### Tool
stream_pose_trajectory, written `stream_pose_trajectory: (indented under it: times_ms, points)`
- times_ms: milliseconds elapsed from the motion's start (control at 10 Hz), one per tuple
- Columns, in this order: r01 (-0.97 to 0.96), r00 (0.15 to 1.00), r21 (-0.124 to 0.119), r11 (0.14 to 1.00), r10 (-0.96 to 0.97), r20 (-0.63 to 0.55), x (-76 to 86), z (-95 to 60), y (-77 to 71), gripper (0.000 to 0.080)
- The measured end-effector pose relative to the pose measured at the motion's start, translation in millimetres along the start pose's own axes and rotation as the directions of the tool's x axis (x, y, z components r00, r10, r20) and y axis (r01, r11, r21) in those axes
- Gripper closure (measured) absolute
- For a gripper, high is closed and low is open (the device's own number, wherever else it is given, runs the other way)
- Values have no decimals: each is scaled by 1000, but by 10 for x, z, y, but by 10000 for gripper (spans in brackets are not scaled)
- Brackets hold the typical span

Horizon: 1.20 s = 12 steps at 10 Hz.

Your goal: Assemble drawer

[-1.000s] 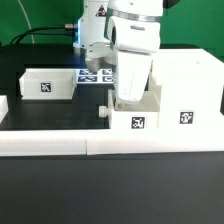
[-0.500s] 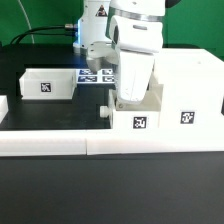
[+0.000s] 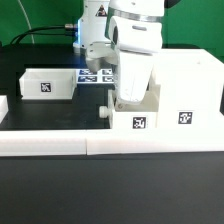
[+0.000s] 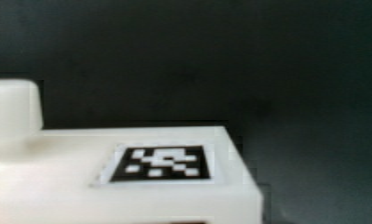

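Ext view
gripper (image 3: 128, 100): down at knobbed tray (image 3: 137, 120), fingertips hidden, grip can't tell
housing (image 3: 188, 90): just beside tray, 3 o'clock
2nd tray (image 3: 48, 84): 9 o'clock, well apart

Wrist view
tagged white part (image 4: 165, 165): blurry, on dark table (image 4: 289, 60)

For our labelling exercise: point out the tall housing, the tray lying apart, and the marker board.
tall housing (image 3: 196, 90): exterior view, tagged front face.
tray lying apart (image 3: 45, 87): exterior view, its tag.
marker board (image 3: 95, 73): exterior view, a tag.
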<state>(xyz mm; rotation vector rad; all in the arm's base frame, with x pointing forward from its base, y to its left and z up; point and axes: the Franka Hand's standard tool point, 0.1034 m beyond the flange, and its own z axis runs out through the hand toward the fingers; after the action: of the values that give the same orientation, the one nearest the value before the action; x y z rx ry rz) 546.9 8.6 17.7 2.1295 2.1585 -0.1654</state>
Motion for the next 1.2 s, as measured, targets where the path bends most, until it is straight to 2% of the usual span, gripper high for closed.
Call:
stream_pose_trajectory:
  times_ms: [600,800,900,1000,1100,1200]
  points:
    - [-18,1000,1,1000,18,2,-6,-18,26,747]
    - [-19,1000,4,1000,19,3,-11,-13,18,391]
    - [-20,1000,7,1000,20,4,-17,-14,17,391]
    - [-25,1000,13,1000,25,7,-17,-31,25,256]
    - [-35,999,18,999,35,11,6,-95,43,172]
    - [-35,999,27,999,34,16,12,-169,46,172]
